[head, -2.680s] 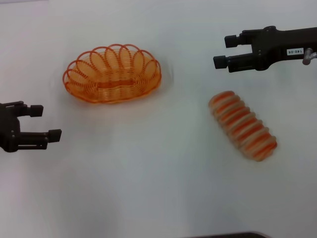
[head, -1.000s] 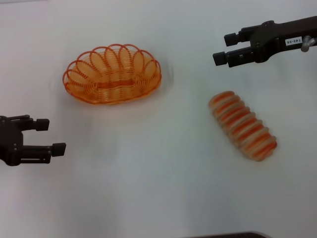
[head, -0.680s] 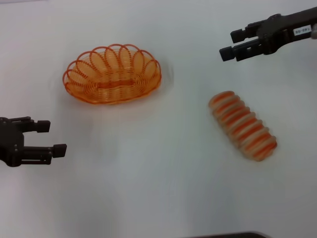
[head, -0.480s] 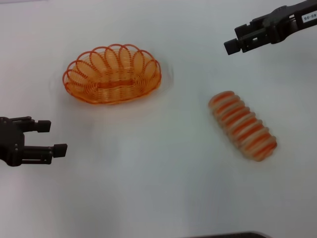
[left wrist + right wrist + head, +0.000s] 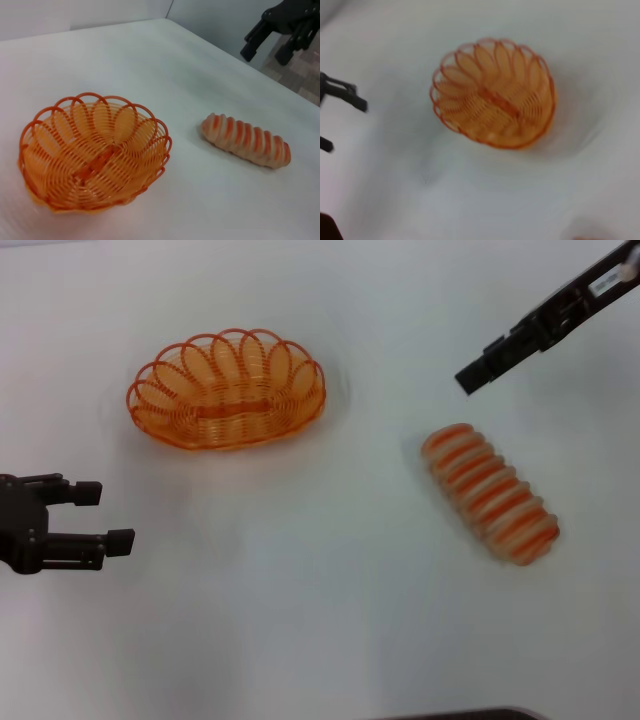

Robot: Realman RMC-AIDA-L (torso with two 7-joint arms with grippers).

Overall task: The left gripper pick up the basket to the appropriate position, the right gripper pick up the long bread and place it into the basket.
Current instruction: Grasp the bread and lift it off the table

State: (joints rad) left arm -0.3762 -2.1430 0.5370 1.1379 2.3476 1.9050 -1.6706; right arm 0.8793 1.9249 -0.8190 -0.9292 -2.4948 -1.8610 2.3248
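Note:
The orange wire basket (image 5: pixel 227 390) stands empty on the white table at the back left; it also shows in the left wrist view (image 5: pixel 92 152) and the right wrist view (image 5: pixel 495 95). The long bread (image 5: pixel 490 495) lies slantwise on the right, striped orange and cream, and shows in the left wrist view (image 5: pixel 246 139). My left gripper (image 5: pixel 105 516) is open and empty, low at the left edge, in front of and apart from the basket. My right gripper (image 5: pixel 476 373) hangs above the table behind the bread, turned edge-on; in the left wrist view (image 5: pixel 266 54) its fingers stand apart and empty.
The white table (image 5: pixel 300 590) runs across the whole view. A dark edge (image 5: pixel 450 714) shows at the bottom. In the left wrist view the table's far edge (image 5: pixel 280 82) drops off to a carpeted floor.
The right gripper has turned edge-on, tilting down toward the bread's far end. The left gripper, basket and bread have stayed put over the last second.

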